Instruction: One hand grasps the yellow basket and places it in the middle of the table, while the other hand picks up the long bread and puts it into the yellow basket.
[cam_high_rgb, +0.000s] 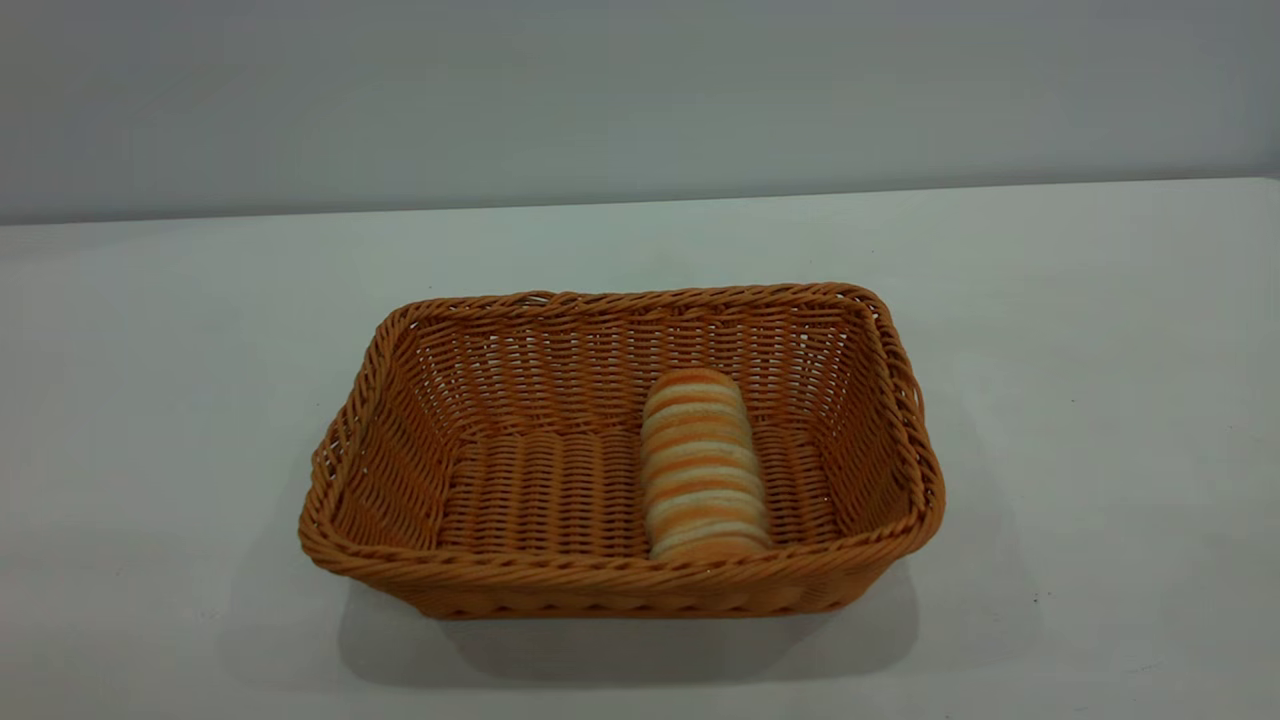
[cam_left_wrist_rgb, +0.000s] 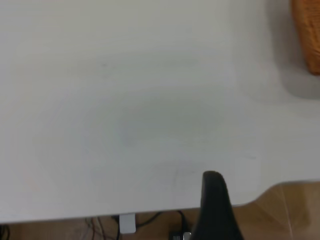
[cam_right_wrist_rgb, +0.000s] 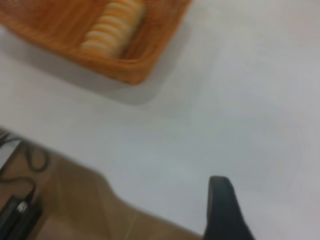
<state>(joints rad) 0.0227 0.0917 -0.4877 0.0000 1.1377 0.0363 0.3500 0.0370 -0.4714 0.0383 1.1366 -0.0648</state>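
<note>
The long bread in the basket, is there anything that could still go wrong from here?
Little, probably. The long bread lies inside the yellow basket, toward its right end and leaning on the back wall, so a knock might roll it flat. Both wrist views show the table edge close below each arm, so a careless sweep could catch it.

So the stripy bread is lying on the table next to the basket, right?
Not quite. The bread is lying inside the basket, on its woven floor toward the right side, not on the table beside it. The exterior view shows this clearly.
</note>
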